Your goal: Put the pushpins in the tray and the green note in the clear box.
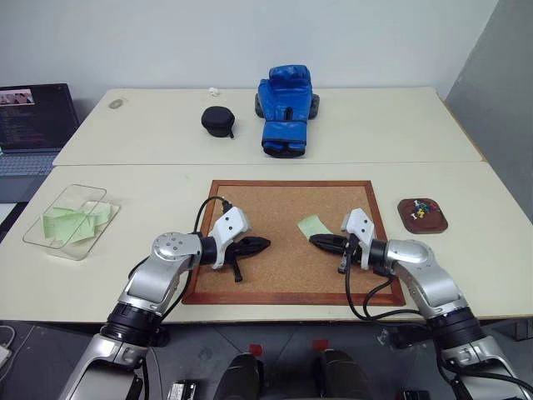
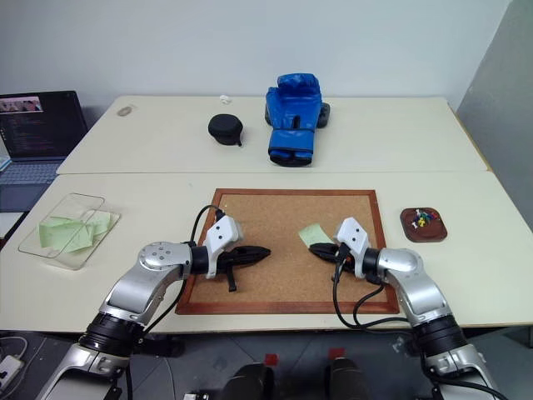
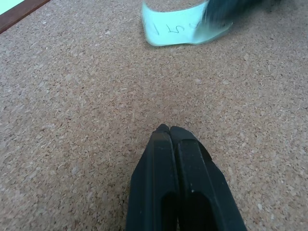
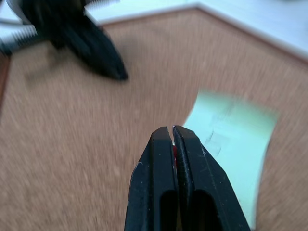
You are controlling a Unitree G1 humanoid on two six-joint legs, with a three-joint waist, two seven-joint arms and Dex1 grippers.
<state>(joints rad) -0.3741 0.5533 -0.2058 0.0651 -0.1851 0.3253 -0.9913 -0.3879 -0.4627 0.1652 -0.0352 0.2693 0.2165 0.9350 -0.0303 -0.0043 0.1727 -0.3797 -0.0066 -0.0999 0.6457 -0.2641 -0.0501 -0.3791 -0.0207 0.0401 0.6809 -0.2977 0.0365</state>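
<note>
The right gripper point(image 1: 316, 241) hangs over the right half of the cork board point(image 1: 275, 275), fingers pressed together, with a sliver of red showing between them in the right wrist view; I judge that it pinches a red-headed pushpin point(image 4: 174, 150), though the pin is too small to make out fully. The green note point(image 1: 312, 225) lies on the cork just beside that gripper's tip, on the side toward the board's far edge, with one edge curling up. The tray point(image 1: 422, 215) sits on the worktop off the board's right edge, near the board's far right corner, and already holds several coloured pins. So the tray lies to the right of the right gripper and a little farther from the robot, behind the way the gripper now points, which is inward toward the board's middle. The right arm is clearly the nearer one to it. The left gripper point(image 1: 258, 245) rests over the left half of the board, fingers shut on nothing. The clear box point(image 1: 50, 237) stands near the worktop's left edge, with green slips inside, nearer the left arm.
</note>
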